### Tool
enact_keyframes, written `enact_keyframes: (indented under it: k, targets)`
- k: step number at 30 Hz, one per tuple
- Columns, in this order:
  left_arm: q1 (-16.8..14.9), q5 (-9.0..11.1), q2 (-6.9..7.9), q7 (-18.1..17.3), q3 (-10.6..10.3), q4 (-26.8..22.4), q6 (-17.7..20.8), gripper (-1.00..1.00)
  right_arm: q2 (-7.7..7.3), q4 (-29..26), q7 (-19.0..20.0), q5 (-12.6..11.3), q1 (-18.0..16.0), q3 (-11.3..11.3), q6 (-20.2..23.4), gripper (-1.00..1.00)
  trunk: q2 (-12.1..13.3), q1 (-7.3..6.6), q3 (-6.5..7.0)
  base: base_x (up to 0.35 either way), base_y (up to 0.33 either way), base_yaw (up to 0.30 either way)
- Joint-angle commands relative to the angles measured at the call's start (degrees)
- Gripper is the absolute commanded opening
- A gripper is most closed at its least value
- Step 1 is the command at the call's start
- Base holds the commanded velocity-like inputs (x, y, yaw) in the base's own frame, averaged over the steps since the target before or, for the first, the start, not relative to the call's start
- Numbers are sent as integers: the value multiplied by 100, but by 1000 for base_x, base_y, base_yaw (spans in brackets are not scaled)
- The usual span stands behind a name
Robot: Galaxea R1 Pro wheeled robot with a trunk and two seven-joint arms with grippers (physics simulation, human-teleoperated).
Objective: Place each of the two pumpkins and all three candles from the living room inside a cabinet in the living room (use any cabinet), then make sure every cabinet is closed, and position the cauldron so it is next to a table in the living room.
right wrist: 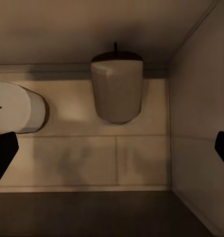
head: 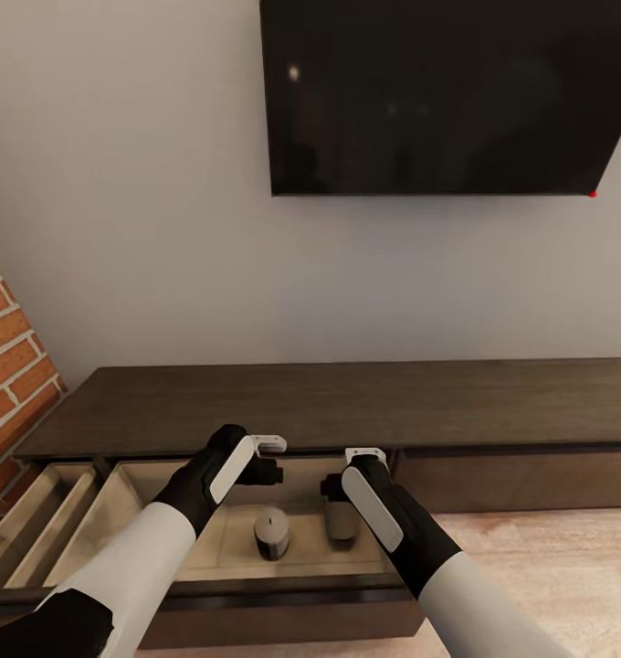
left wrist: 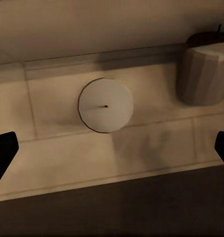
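Open drawer [head: 119, 512]: one candle [head: 272, 533] upright, one on its side.

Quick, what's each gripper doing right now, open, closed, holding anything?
Left gripper: open, empty, over a candle in the drawer.
Right gripper: open, empty, over the other candle.

Open room was left above the pulled-out drawer [head: 210, 571]; its floor was obstructed by one upright candle and one on its side, the right one [right wrist: 116, 91] near the side wall.
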Motion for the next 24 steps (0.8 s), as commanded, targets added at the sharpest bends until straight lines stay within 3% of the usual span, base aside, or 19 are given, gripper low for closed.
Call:
enact_keyframes:
  k: [1, 24]
  targets:
    - [-3, 60, 3, 56, -15, -3, 14, 100, -2, -5, -59, -56, -4, 11, 7, 100, 39, -24, 13, 0, 0, 0]
    - [-12, 32, -14, 31, -15, 78, 72, 100, -2, -5, -61, -59, -4, 11, 8, 100, 962, -529, 426, 0, 0, 0]
